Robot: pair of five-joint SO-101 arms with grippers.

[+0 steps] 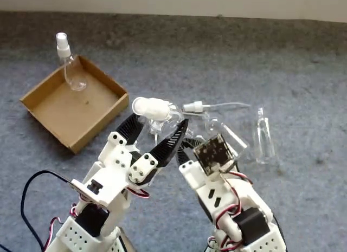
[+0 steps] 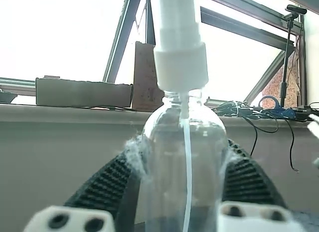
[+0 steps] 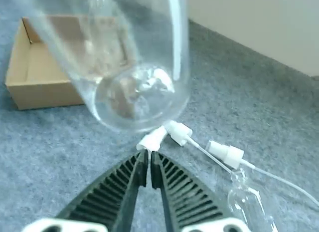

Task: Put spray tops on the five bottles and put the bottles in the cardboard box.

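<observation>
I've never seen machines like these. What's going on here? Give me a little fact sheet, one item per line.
Left end effector: shut on the held bottle, which has its spray top on
Right end effector: shut, empty, close by the held bottle
Cardboard box: one capped bottle inside, at the far corner
Carpet: loose spray tops and bare bottles lying beside the arms
</observation>
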